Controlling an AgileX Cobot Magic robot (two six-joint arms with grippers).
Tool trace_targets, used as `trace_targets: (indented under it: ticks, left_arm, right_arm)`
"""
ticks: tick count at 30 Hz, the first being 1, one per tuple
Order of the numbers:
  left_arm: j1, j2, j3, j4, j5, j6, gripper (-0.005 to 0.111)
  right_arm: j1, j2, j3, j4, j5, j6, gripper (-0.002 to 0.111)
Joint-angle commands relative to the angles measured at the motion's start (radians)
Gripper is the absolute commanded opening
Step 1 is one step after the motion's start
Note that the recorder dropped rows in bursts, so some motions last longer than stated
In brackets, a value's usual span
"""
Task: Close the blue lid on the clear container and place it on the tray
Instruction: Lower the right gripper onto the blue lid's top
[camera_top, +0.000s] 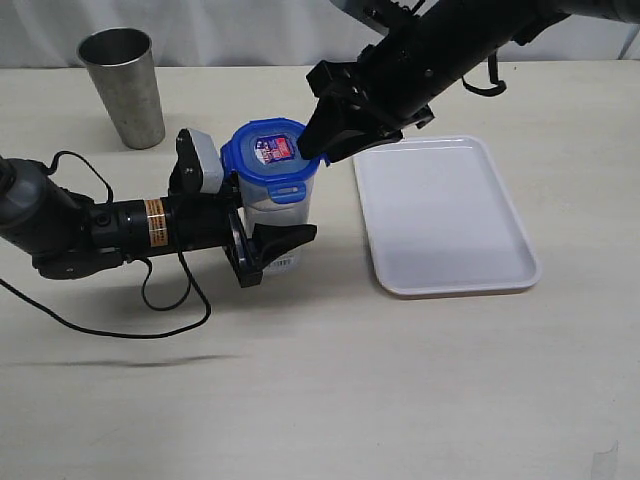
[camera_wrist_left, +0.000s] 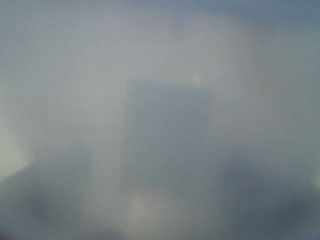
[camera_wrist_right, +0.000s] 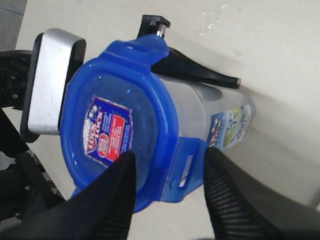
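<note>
- The clear container stood upright on the table, just left of the white tray and not touching it.
- The blue lid sat on its mouth, with a red-and-white sticker on the top face.
- In the right wrist view, one flap lay folded down the wall and another stuck outward.
- A printed label showed near the container's base.
- The left gripper reached in low and level from the left, its fingers clasped around the container's lower body.
- The left wrist view gave only grey blur.
- The right gripper came down at a slant from the upper right.
- Its jaws were spread, one finger over the lid's top and the other beside the folded flap.
- Whether they pressed, I could not tell.
- A steel cup stood well apart at the rear left.
</note>
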Motion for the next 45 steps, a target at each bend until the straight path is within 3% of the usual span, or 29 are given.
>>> trace_targets:
  ticks: [1,5,17,21,24,37,45]
  left_arm:
    - [-0.002,0.001,-0.003,0.010,0.011,-0.004,0.000]
    - [-0.002,0.001,-0.003,0.010,0.011,-0.004,0.000]
    - [-0.002,0.001,-0.003,0.011,0.011,-0.004,0.000]
    - [-0.002,0.001,-0.003,0.011,0.011,-0.004,0.000]
    - [-0.002,0.001,-0.003,0.011,0.011,-0.004,0.000]
    - [-0.002,0.001,-0.003,0.011,0.011,-0.004,0.000]
    - [-0.002,0.001,-0.003,0.011,0.011,-0.004,0.000]
  right_arm:
    - [0.000,0.006,-0.004,0.006,0.002,-0.019,0.040]
    - [0.024,0.028,-0.004,0.004,0.007,-0.029,0.035]
    - [0.058,0.126,-0.004,0.060,0.054,-0.085,0.035]
    - [0.058,0.134,-0.004,0.071,0.059,-0.105,0.022]
    - [0.058,0.134,-0.004,0.071,0.084,-0.119,0.020]
    - [0.058,0.102,-0.009,0.051,0.057,-0.171,0.048]
    - [0.058,0.056,-0.009,0.016,0.032,-0.178,0.051]
